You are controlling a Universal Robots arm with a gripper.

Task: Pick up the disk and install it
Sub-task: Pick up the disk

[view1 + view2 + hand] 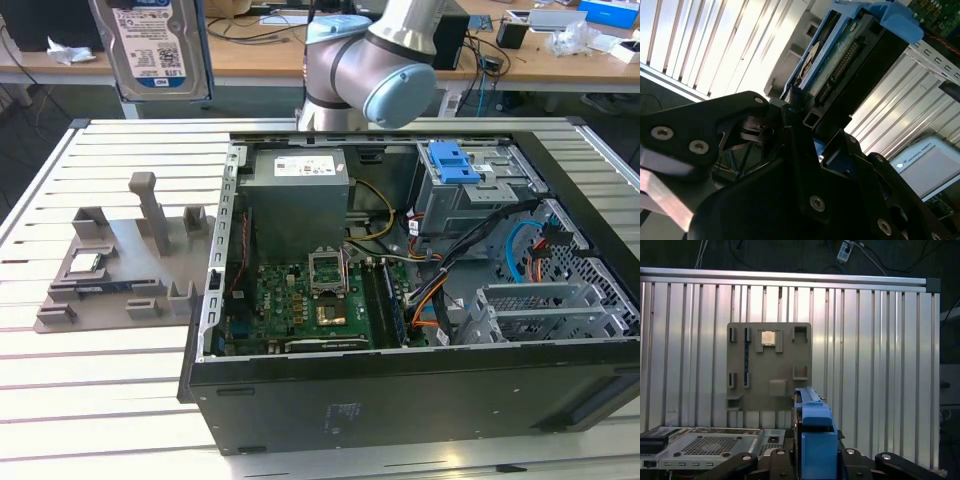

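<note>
The disk (160,45), silver with a white label, a blue band and blue side rails, hangs upright high over the table's back, on the exterior view's left. In the second wrist view my gripper (800,120) is shut on the disk (840,55), black fingers (735,117) pressing its blue-railed sides. The first wrist view sees the disk (812,430) edge-on in my gripper (815,462), above the slatted table. The open computer case (215,300) lies to the exterior view's right of the disk, with a drive bay (470,195) at its back.
A grey fixture plate (120,265) with upright posts lies below the disk and holds a small square chip (85,263). A blue latch piece (452,160) sits on the drive bay. My arm (370,60) stands behind the case. Cluttered desks run along the back.
</note>
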